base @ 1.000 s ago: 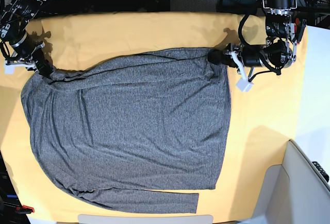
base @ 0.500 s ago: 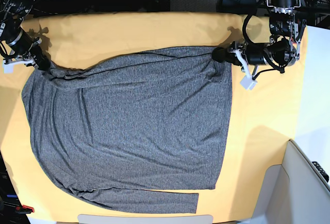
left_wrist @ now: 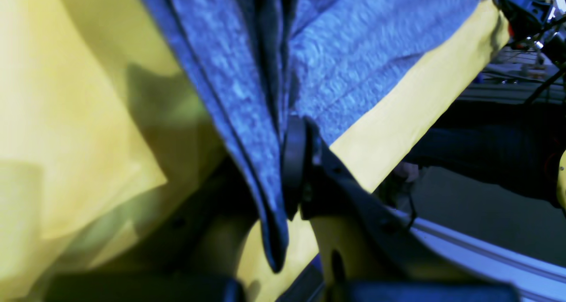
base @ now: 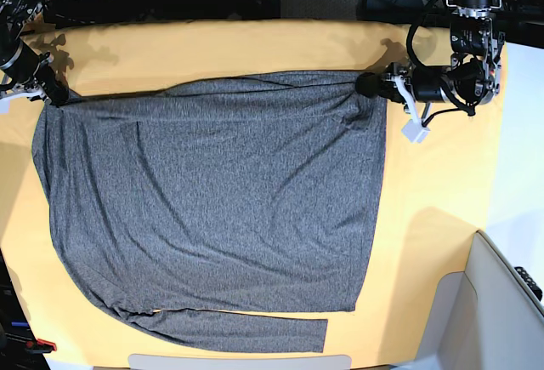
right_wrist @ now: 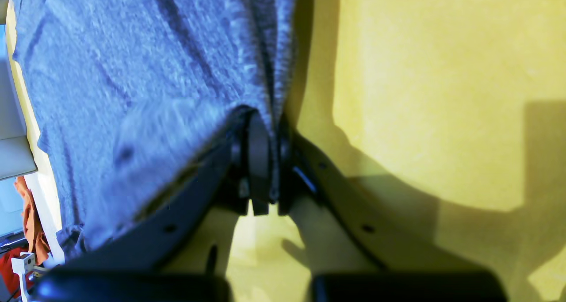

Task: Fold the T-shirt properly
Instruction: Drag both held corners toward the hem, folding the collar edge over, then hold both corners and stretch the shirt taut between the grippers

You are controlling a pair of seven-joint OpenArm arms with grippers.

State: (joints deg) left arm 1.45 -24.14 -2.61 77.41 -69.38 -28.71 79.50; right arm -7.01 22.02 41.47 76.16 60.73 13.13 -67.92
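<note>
Two grippers clamp the T-shirt [base: 212, 208] at its far edge: left gripper [base: 367, 86] near the shirt's far right corner, right gripper [base: 56, 96] at the far left. One sleeve, apparently folded under, lies along the near edge.

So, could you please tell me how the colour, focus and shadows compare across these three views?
Base view: sharp, evenly lit, the T-shirt true grey on the table cloth, with soft arm shadows. Left wrist view: the shirt looks blue-tinted, fabric blurred, left end effector a dark silhouette. Right wrist view: same blue cast, cloth washed yellow, hard shadows beside the right end effector.
</note>
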